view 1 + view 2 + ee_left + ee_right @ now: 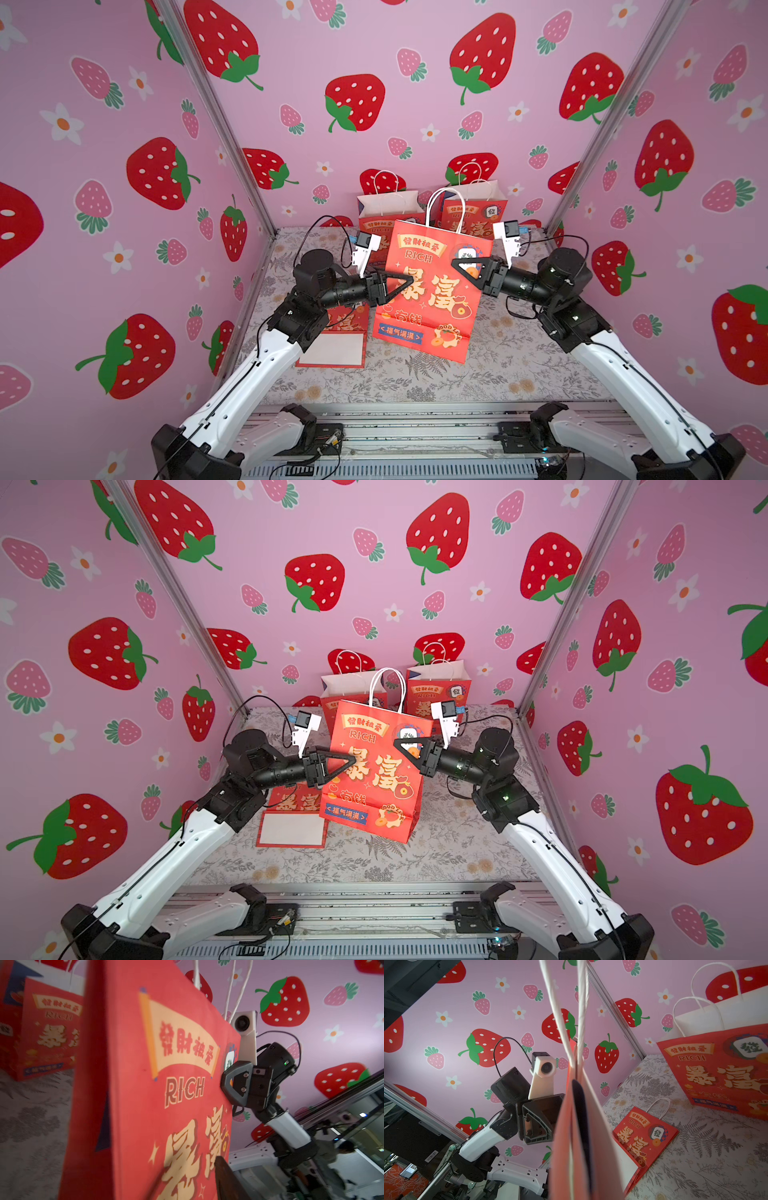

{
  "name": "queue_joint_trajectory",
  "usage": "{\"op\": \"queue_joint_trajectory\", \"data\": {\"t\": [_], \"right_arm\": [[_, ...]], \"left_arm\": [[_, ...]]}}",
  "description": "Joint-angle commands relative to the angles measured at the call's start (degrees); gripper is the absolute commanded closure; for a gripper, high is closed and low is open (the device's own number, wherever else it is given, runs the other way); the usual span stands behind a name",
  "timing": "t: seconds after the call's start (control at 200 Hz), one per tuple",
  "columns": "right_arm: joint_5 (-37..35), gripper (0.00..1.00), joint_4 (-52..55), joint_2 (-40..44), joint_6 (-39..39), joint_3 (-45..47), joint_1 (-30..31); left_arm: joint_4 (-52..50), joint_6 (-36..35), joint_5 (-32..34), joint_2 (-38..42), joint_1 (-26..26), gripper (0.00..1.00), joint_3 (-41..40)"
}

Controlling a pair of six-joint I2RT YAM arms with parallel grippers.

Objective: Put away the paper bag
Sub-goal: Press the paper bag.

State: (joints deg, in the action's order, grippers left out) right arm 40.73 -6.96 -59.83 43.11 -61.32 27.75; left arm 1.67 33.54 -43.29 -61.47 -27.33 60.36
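Roughly midway, by my read. Red paper bag (432, 291) stands upright at the middle of the table (519, 365), leaning a little, held between the two arms. It looks collapsed flat: edge-on in the right wrist view it is a thin slab, with the white handles (446, 203) sticking up. Cannot tell if its bottom edge touches the table or hangs just above. Right gripper (459, 264) is clamped on the bag's right edge near the top; one dark finger (579, 1118) lies flat against the paper in the right wrist view. Left gripper (405, 280) sits at the bag's left edge with its tip over the printed face. Its jaws may be parted, but the left wrist view is too blurred there, so cannot tell if it pinches anything. Done so far, judging by the layout: a flat bag (336, 332) lies on the table under the left arm, and the held one is flattened. Left to do: lay it down, likely on or beside the flat bag. An open bag (388, 214) and a second open bag (473, 210) stand at the back, unfolded.
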Motion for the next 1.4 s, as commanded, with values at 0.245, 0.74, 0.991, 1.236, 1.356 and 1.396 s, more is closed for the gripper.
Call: {"op": "queue_joint_trajectory", "data": {"t": [0.245, 0.74, 0.991, 1.236, 1.356, 1.396], "right_arm": [[19.68, 1.0, 21.22, -8.27, -10.46, -16.76, -11.17], [43.81, 1.0, -3.23, -20.5, 9.65, -32.89, -11.81], [44.88, 1.0, -3.23, -22.16, 12.73, -40.28, -10.22], [44.66, 1.0, -3.23, -22.26, 14.19, -41.68, -7.28], [42.77, 1.0, -3.32, -21.65, 13.39, -40.16, -4.9], [41.97, 1.0, -3.64, -21.56, 13.34, -39.63, -4.02]], "left_arm": [[13.2, 2.69, 2.95, 13.96, -0.3, 0.06, -12.58], [18.09, 4.5, -9.47, 20.91, 6.46, 0.01, -17.87], [27.95, 8.93, -12.51, 16.89, 7.21, 0.01, -20.92], [30.09, 9.62, -12.81, 14.9, 7.12, 0.01, -21.62], [31.7, 9.46, -12.89, 14.33, 5.58, 0.0, -21.86], [31.81, 9.11, -12.89, 13.91, 4.92, 0.02, -21.78]]}}
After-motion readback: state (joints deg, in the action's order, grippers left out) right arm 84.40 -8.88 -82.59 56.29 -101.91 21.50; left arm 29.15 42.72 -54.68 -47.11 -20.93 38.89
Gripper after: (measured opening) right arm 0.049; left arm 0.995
